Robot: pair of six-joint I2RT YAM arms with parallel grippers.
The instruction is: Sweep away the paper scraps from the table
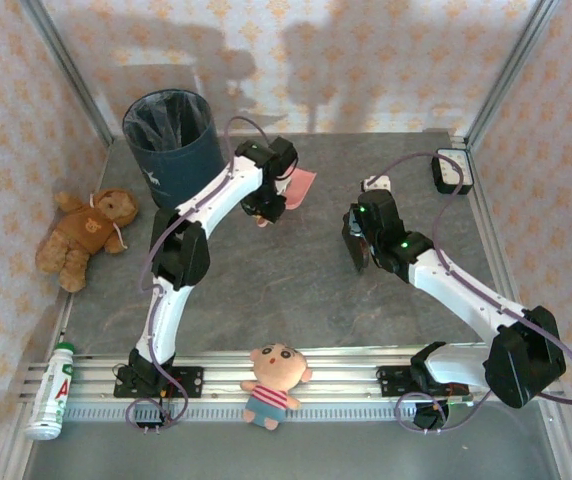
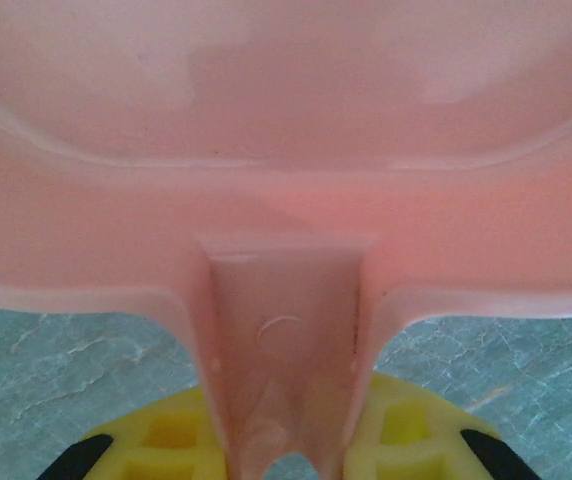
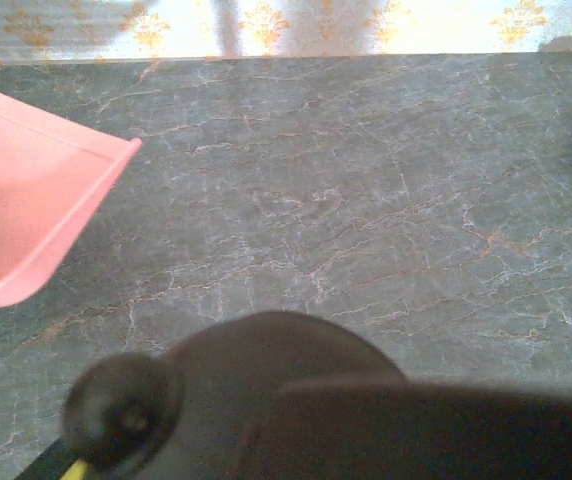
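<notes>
The flat handle (image 2: 286, 340) of a pink plastic dustpan (image 2: 286, 150) sits closest, and the left jaws are closed tight on it, yellow pads (image 2: 166, 435) on either side. A white plastic bottle (image 1: 54, 390), well to the near side of the dark blue round bin (image 1: 171, 140), carries a red "A"; its smaller print is unreadable. The left arm (image 1: 201, 215) bends at the elbow and reaches just right of the bin. The dustpan's long axis runs from handle to mouth, rightward away from the bin. The right arm (image 1: 456, 285) stretches toward the bin, its right jaws partly open behind a blurred dark rounded shape (image 3: 266, 390) that I cannot identify. The dark grey marbled tabletop (image 3: 366, 200) spreads to the right of the bin.
</notes>
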